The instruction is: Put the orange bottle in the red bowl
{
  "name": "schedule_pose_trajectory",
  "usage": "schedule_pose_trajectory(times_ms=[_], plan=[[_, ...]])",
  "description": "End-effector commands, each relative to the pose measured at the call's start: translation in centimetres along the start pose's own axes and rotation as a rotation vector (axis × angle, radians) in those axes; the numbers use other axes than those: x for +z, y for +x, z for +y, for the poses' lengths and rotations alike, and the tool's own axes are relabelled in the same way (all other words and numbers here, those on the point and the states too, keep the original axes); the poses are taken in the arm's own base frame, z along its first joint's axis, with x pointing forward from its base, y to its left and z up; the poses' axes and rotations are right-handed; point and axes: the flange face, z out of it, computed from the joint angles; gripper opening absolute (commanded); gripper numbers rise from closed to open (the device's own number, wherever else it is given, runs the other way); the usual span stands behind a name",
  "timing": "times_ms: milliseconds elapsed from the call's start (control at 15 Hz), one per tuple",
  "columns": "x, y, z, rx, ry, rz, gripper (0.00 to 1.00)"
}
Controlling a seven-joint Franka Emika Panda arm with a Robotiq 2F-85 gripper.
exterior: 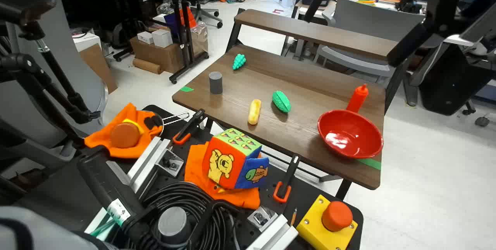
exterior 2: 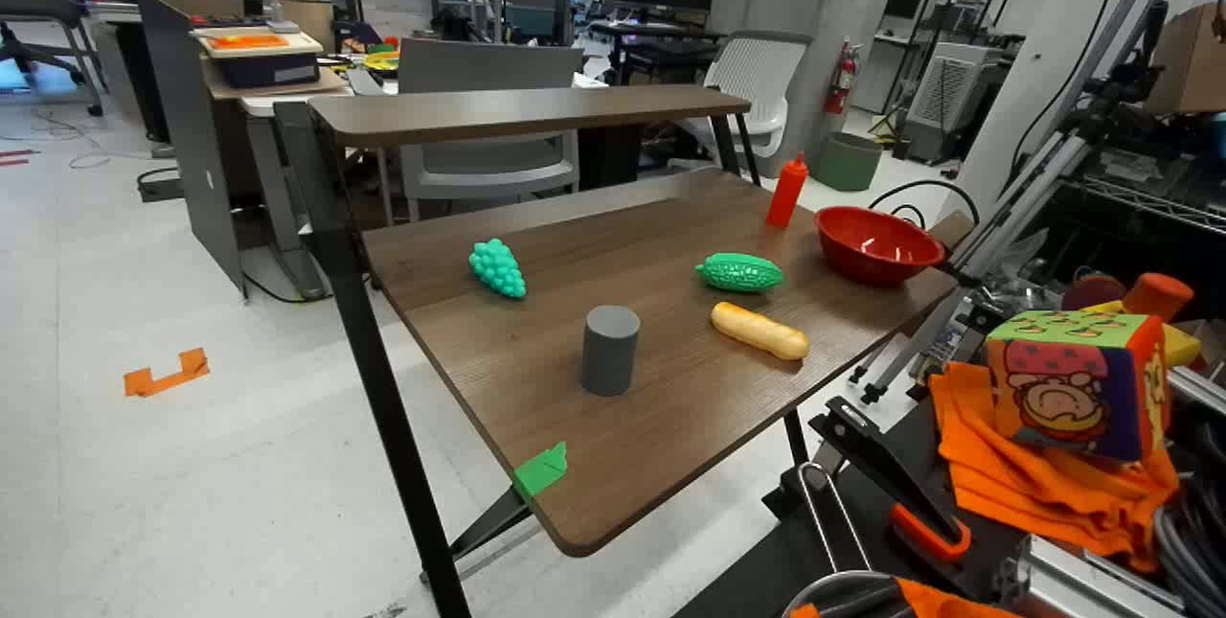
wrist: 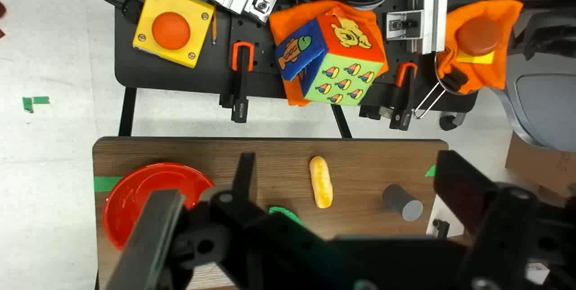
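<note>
Across the brown surface (exterior: 302,130) the task looks to be at its outset: I would judge the step in hand to be the approach, with nothing picked up. The black fingers (exterior: 410,45) are parted wide and carry nothing. The red bowl (exterior: 350,133) rests upright on the surface, no object showing inside it, and the orange bottle (exterior 2: 786,192) stands just beside it, outside the rim, with a slim gap between the two in an exterior view. The next move probably calls for bringing the fingers over the bottle, squaring them to its body, and closing on it without nudging the bowl; after that, a lift clear of the bowl's rim, a short shift sideways over it, and a release. As for pose, the fingers hang well above the bowl and apart from it; the wrist view looks down on the surface, so I take them to point downward. There the bowl shows left of the middle, partly covered by the fingers, which suggests they are off to one side of it; the bottle does not show, perhaps hidden behind them.
</note>
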Motion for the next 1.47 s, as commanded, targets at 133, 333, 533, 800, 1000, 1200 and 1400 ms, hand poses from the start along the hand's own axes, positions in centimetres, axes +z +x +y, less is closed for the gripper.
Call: schedule_pose_trajectory(times_ms=[133, 333, 533, 800, 1000, 1200, 1400], plan=[[0.0, 0.0, 0.0, 0.0, 0.001, 0.0, 1.0], [0.0, 0.0, 0.0, 0.0, 0.001, 0.0, 1.0], [0.0, 0.0, 0.0, 0.0, 0.001, 0.0, 1.0], [0.0, 0.0, 0.0, 0.0, 0.001, 0.0, 1.0], [0.7, 2.5, 0.4, 0.048, -0.013, -0.029, 1.0], [1.1, 7.3, 1.4, 0.135, -0.03, 0.015, 1.0], [1.0, 13.4, 2.8, 0.2, -0.063, 0.086, 1.0]])
